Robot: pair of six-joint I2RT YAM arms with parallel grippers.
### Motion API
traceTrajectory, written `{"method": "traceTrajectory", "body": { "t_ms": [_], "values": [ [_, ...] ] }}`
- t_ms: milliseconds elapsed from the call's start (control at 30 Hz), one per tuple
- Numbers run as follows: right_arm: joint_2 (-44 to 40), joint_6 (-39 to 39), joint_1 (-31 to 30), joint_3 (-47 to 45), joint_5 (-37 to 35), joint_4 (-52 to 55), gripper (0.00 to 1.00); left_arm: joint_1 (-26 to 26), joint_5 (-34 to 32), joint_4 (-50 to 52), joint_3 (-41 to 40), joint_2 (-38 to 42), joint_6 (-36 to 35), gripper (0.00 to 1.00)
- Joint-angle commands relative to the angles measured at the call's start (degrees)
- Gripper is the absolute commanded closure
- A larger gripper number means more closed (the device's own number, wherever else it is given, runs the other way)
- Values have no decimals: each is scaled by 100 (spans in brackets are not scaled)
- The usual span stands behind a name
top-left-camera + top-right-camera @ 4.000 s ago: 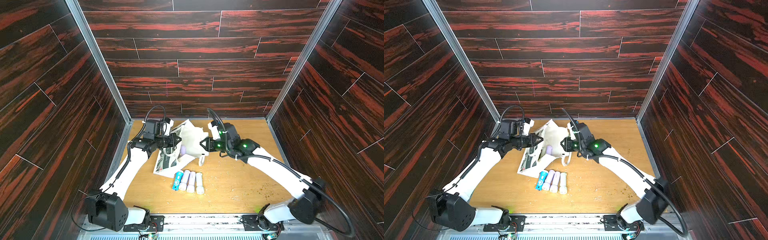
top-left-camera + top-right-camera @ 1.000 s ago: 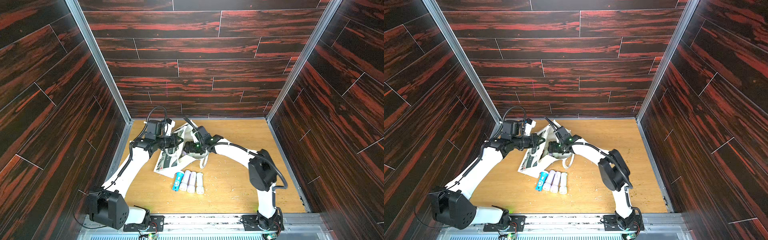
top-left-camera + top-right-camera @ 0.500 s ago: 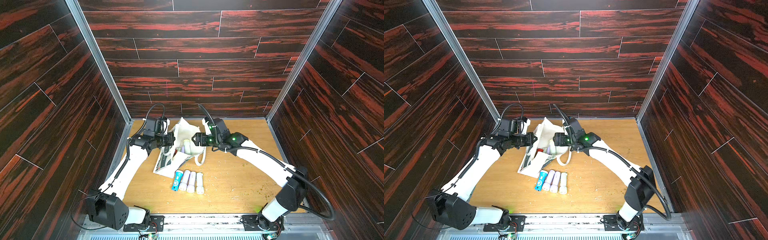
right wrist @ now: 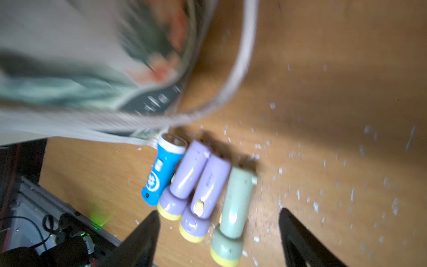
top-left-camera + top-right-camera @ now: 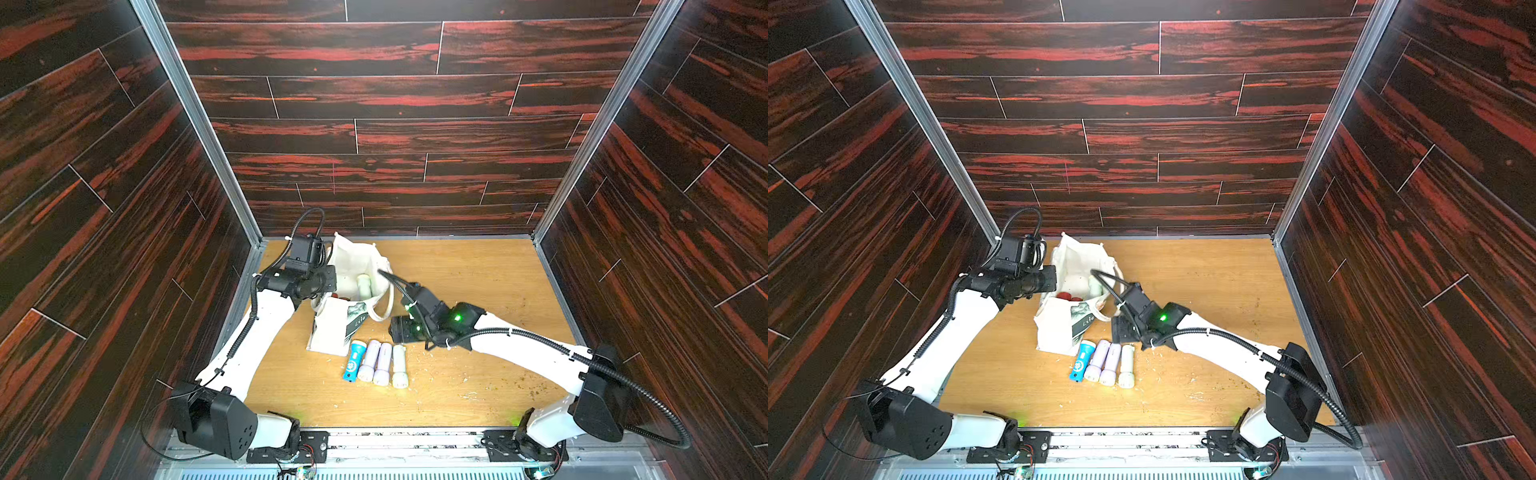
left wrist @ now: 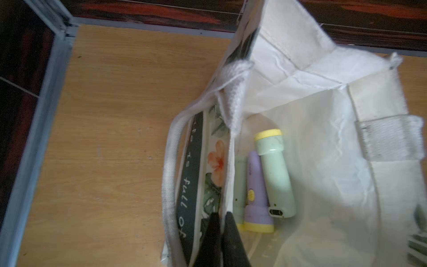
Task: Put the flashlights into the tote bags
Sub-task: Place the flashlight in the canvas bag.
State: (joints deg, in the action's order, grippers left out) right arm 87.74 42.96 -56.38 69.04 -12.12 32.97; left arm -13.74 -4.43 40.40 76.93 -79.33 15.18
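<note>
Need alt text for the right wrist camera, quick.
The right gripper, jaws open, hovers near a side-by-side row on the wooden table: a blue flashlight, two lilac flashlights, a pale green flashlight. Past them is the blurred floral-print tote bag, its loop handle curving alongside.

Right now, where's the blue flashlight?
In both top views the blue flashlight lies leftmost of four loose ones, beside a lilac flashlight, head by the tote bag.

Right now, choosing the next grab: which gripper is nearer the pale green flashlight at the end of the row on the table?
Right. The right gripper hovers open right by the pale green flashlight; the left gripper is off at the tote bag, pinching its rim.
</note>
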Motion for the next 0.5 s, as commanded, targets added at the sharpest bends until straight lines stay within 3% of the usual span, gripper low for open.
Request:
{"method": "traceTrajectory", "body": {
  "t_ms": [0,200,467],
  "values": [
    [45,729,-142,-198,-133,253,22,76,-519,240,-76,189,-16,100],
    [186,1346,-215,-462,46,324,31,116,-63,22,-279,334,-92,100],
    [891,1431,-302,-130,346,453,32,113,218,-118,-396,401,-133,100]
  ]
}}
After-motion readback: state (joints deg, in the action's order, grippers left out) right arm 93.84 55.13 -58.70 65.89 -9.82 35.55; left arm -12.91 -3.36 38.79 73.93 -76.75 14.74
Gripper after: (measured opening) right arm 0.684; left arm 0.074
